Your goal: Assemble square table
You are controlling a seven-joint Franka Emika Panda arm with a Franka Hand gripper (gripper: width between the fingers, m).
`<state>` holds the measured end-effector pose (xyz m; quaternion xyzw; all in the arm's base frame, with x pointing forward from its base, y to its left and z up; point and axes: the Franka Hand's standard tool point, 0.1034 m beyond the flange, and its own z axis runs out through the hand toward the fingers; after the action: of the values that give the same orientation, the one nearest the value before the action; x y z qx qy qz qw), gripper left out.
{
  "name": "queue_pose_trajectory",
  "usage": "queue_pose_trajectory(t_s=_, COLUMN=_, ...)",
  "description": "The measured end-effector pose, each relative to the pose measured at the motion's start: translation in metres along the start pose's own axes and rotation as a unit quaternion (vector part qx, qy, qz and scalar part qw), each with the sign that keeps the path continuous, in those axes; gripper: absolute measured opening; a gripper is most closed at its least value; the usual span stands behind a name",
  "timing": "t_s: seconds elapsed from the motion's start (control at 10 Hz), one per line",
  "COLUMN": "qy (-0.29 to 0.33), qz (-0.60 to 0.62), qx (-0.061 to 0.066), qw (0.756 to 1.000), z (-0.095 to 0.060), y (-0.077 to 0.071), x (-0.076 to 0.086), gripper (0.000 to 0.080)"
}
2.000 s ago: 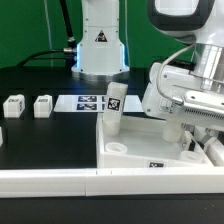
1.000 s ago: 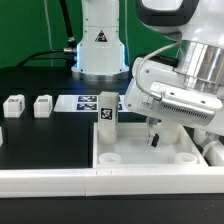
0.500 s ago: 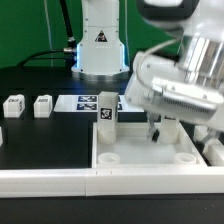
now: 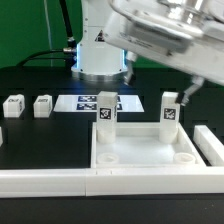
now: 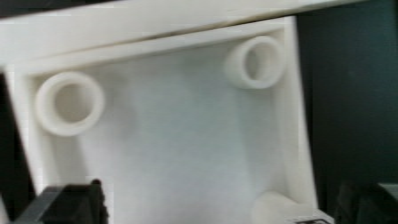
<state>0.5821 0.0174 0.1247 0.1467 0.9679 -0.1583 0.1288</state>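
Note:
The white square slab (image 4: 150, 150) lies against the border wall, open side up. Two white tagged leg blocks stand upright in its far corners, one on the exterior view's left (image 4: 106, 112) and one on the right (image 4: 170, 112). Two more leg blocks (image 4: 12, 106) (image 4: 43, 105) lie loose on the black table at the left. My gripper (image 4: 186, 90) is raised above and just left of the right leg, clear of it. In the wrist view the gripper (image 5: 228, 208) is open and empty over the slab (image 5: 169, 140). Two empty round sockets (image 5: 68, 100) (image 5: 262, 62) show there, and a leg top (image 5: 294, 213) sits near one finger.
The marker board (image 4: 88, 101) lies behind the slab near the robot base (image 4: 100, 50). The long white L-shaped border wall (image 4: 50, 181) runs along the front and up the right side (image 4: 211, 146).
The gripper has let go of the right leg, which now stands upright in the far right corner. The arm has risen up and away from the slab.

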Motion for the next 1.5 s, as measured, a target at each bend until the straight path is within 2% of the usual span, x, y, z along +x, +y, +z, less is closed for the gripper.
queue_pose_trajectory(t_s=0.1, qy=0.002, qz=0.034, qx=0.002, qw=0.999, z=0.006, y=-0.022, x=-0.004, gripper=0.0649)
queue_pose_trajectory(t_s=0.2, qy=0.003, qz=0.073, qx=-0.001, qw=0.997, z=0.007, y=-0.034, x=-0.012, gripper=0.0649)
queue_pose_trajectory(t_s=0.4, qy=0.005, qz=0.144, qx=-0.002, qw=0.990, z=0.007, y=-0.028, x=-0.009, gripper=0.0649)
queue_pose_trajectory(t_s=0.9, qy=0.006, qz=0.300, qx=-0.001, qw=0.954, z=0.007, y=-0.029, x=-0.008, gripper=0.0649)
queue_pose_trajectory(t_s=1.1, qy=0.009, qz=0.379, qx=-0.005, qw=0.925, z=0.006, y=-0.046, x=-0.003, gripper=0.0649)
queue_pose_trajectory(t_s=1.2, qy=0.009, qz=0.431, qx=-0.013, qw=0.902, z=0.004, y=-0.056, x=0.002, gripper=0.0649)
queue_pose_trajectory(t_s=1.3, qy=0.020, qz=0.489, qx=-0.004, qw=0.872, z=0.004, y=-0.068, x=0.009, gripper=0.0649)
queue_pose_trajectory(t_s=1.4, qy=0.032, qz=0.533, qx=-0.001, qw=0.845, z=0.002, y=-0.076, x=0.007, gripper=0.0649)
queue_pose_trajectory(t_s=1.5, qy=0.036, qz=0.564, qx=0.001, qw=0.825, z=-0.004, y=-0.084, x=-0.003, gripper=0.0649)
